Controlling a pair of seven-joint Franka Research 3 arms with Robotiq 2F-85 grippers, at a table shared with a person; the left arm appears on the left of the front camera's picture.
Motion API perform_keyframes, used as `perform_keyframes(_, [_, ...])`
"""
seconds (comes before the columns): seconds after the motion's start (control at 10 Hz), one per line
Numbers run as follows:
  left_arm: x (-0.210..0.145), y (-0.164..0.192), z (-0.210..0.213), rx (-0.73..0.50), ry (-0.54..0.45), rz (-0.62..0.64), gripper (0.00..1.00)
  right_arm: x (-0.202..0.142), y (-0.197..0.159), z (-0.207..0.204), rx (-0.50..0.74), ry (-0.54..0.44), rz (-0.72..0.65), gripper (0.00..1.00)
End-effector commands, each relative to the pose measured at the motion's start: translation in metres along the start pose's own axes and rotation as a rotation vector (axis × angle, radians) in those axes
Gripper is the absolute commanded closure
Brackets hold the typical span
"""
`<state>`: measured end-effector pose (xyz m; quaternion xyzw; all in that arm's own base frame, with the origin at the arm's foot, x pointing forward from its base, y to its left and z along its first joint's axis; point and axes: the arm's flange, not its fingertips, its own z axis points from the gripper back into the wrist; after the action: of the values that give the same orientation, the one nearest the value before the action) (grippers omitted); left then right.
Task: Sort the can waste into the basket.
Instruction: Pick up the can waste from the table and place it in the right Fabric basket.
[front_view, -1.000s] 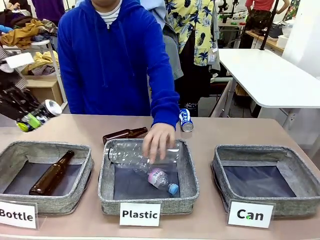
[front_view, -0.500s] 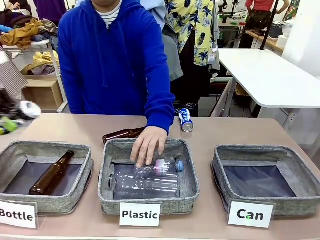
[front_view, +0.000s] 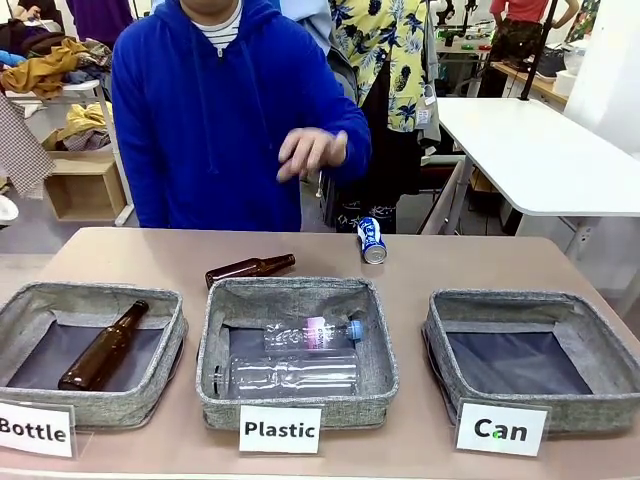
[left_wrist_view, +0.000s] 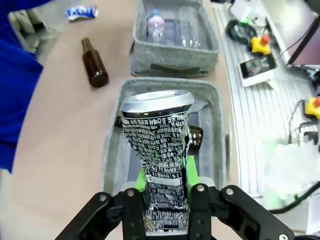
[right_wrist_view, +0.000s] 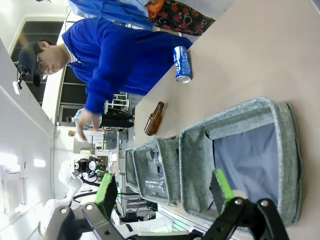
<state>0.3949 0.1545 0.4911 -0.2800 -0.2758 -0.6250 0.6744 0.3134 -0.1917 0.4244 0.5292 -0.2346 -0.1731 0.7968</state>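
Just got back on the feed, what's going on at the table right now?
The left gripper is shut on the crushed can, holding it above the Bottle basket. The right gripper is open, facing the Can basket. The blue and white can lies on the table, at its far side. The person's hand is raised, off the table.

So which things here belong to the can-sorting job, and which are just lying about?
Job: crushed dark can, held in left gripper; blue and white can; "Can" basket.
Lying about: loose brown bottle on the table; second brown bottle in "Bottle" basket; two clear plastic bottles in "Plastic" basket.
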Motion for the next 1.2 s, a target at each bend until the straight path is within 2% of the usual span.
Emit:
perform_keyframes(0.0, [0.030,0.008,-0.033,-0.036,-0.007,-0.068,0.68,0.000,0.000,0.000,0.000,0.000,0.000,0.00])
perform_keyframes(0.1, [0.062,0.012,-0.058,-0.030,-0.044,-0.057,0.68,-0.003,0.017,0.031,0.016,0.046,0.027,0.00])
perform_keyframes(0.2, [0.107,0.013,-0.090,-0.029,-0.074,-0.054,0.68,-0.006,0.025,0.057,-0.045,0.145,0.062,0.00])
perform_keyframes(0.3, [0.152,0.011,-0.121,-0.031,-0.112,-0.043,0.68,-0.010,0.029,0.076,-0.047,0.237,0.101,0.00])
perform_keyframes(0.4, [0.198,0.000,-0.159,-0.044,-0.141,-0.048,0.68,-0.012,0.028,0.093,-0.104,0.245,0.143,0.00])
perform_keyframes(0.6, [0.296,-0.043,-0.249,-0.098,-0.083,-0.167,0.68,-0.011,0.014,0.119,-0.166,0.222,0.184,0.00])
perform_keyframes(0.8, [0.378,-0.081,-0.339,-0.036,-0.023,-0.216,0.68,-0.016,0.002,0.141,-0.138,0.214,0.208,0.00])
perform_keyframes(1.0, [0.448,-0.110,-0.445,-0.042,0.036,-0.281,0.68,-0.024,-0.012,0.159,-0.089,0.165,0.200,0.00])
perform_keyframes(1.1, [0.475,-0.122,-0.492,-0.007,0.066,-0.323,0.68,-0.030,-0.016,0.159,-0.062,0.151,0.191,0.00])
